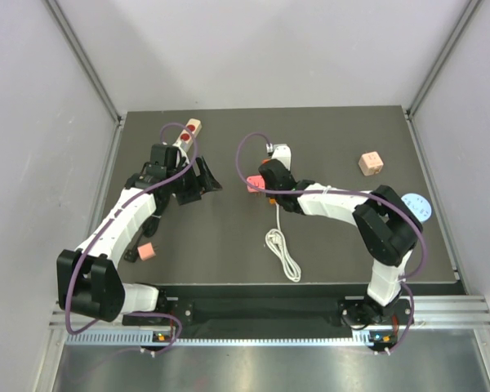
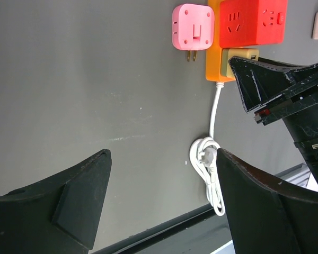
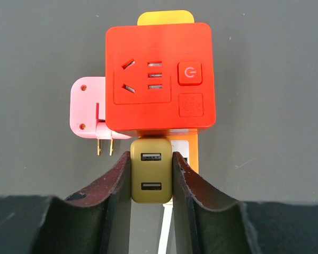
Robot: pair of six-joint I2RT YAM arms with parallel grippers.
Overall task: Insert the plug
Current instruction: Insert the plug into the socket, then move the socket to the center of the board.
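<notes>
Nearest the arm bases in the top view, a coiled white cable [image 1: 284, 249] lies on the tabletop [image 1: 220, 237] and leads up the frame toward the strip.

In the right wrist view, at bottom centre, the right gripper [image 3: 151, 156] is seen nearly closed. Its two fingers are pressed against the sides of an olive USB block [image 3: 151, 180] that sits on the orange power strip [image 3: 188, 151]. Directly beyond that block, toward the top of the frame, the red plug [image 3: 159, 79] is found lying over the strip, and the two blocks appear to touch. How deeply the red plug is seated cannot be told from above.

The strip's long axis runs from bottom to top of the frame, in line with the gripper, so any further push is judged to lie straight ahead and downward. A pink adaptor [image 3: 87, 108] lies against the plug's left side with its prongs pointing back toward the gripper, so room is tight there. Bare tabletop is left open on the right.

The right arm is plainly the nearer one. The left gripper [image 1: 202, 181] is held wide open with nothing in it, well apart at the left of the top view. The tabletop's edges are well away from the strip.
</notes>
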